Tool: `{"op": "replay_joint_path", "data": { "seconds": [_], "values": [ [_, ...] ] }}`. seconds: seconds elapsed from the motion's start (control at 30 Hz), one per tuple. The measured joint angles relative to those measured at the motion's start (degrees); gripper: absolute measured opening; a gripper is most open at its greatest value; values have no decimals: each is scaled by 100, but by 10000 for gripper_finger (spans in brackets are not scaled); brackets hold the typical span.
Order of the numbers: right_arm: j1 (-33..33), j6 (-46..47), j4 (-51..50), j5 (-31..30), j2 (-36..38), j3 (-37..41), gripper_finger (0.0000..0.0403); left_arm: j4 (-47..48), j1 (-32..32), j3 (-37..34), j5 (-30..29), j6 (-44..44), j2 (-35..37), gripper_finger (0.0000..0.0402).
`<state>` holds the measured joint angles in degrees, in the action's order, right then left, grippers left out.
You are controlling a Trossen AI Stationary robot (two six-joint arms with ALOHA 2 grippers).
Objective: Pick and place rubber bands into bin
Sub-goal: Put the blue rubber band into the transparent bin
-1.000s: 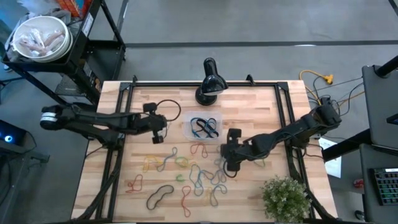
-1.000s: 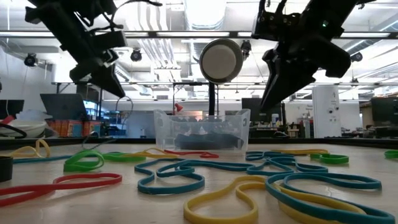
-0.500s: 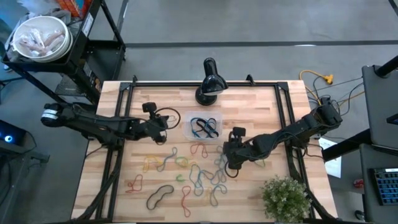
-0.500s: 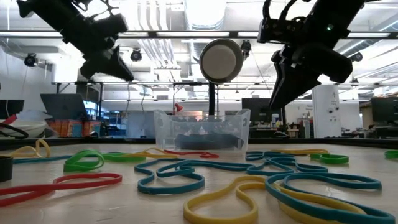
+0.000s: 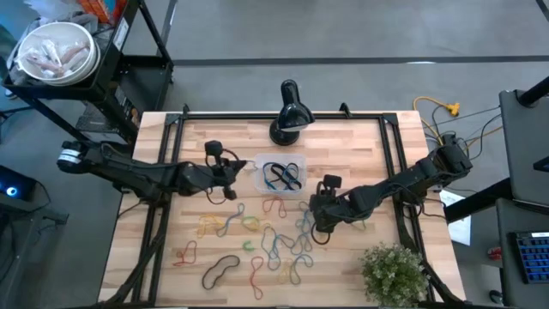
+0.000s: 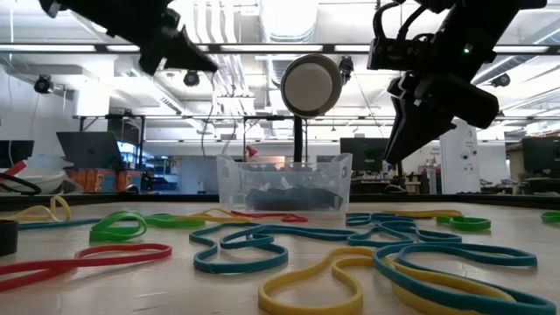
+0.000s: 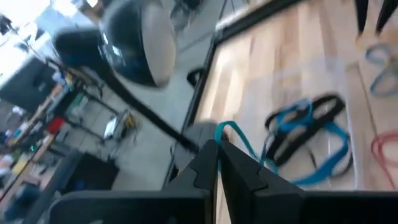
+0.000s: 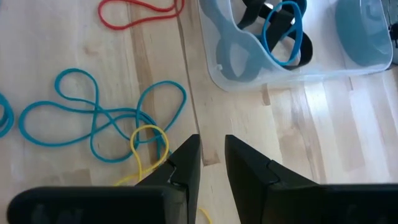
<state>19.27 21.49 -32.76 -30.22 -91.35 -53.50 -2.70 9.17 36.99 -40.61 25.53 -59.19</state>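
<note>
Rubber bands [image 5: 273,245] lie scattered flat on the wooden desk [image 5: 343,142] in front of the bin [image 5: 280,178], thin floppy loops in blue, yellow, red, green and black, twisted every way. We see more blue and black bands already inside the clear rounded plastic bin, which sits mid-desk with its long axis across the desk. Our left gripper [image 7: 217,149] reaches in level from the left, just beside the bin's left end, fingers pinched together on a blue band [image 7: 239,140] that trails forward. Our right gripper [image 8: 211,149] hangs tilted above bare wood near the bin's front right corner, fingers a narrow gap apart and empty.
</note>
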Motion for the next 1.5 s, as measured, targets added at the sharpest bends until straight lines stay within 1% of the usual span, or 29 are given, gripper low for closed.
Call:
{"op": "replay_joint_path", "data": {
  "seconds": [0.27, 0.43, 0.63, 0.83, 1.0, 1.1, 1.23, 1.33, 1.43, 1.5],
  "values": [
    [0, 67, 13, 2, 0, 59, 68, -1199, -15, 8, 387, 601, -202, 0],
    [0, 70, 44, 2, 0, 61, 68, -1369, -124, 209, 517, 695, -539, 0],
    [22, 169, 58, 6, 0, 66, 68, -1333, -401, 473, 764, 682, -1206, 0],
    [152, 167, 62, 11, 0, 68, 68, -1289, -599, 707, 769, 677, -1902, 0],
    [208, 162, 57, 15, 0, 69, 68, -1086, -671, 895, 773, 635, -2323, 0],
    [212, 145, 56, 15, 0, 70, 68, -985, -680, 983, 775, 569, -2502, 0],
    [212, 126, 49, 13, 0, 70, 68, -990, -783, 1031, 776, 103, -2592, 0],
    [212, 130, 46, 15, 0, 80, 68, -734, -864, 1029, 775, -143, -2593, 0],
    [212, 134, 49, 13, 0, 103, 68, -533, -885, 1025, 880, -306, -2586, 1],
    [212, 140, 50, 13, 0, 121, 68, -517, -883, 1016, 965, -318, -2586, 9]
  ]
}}
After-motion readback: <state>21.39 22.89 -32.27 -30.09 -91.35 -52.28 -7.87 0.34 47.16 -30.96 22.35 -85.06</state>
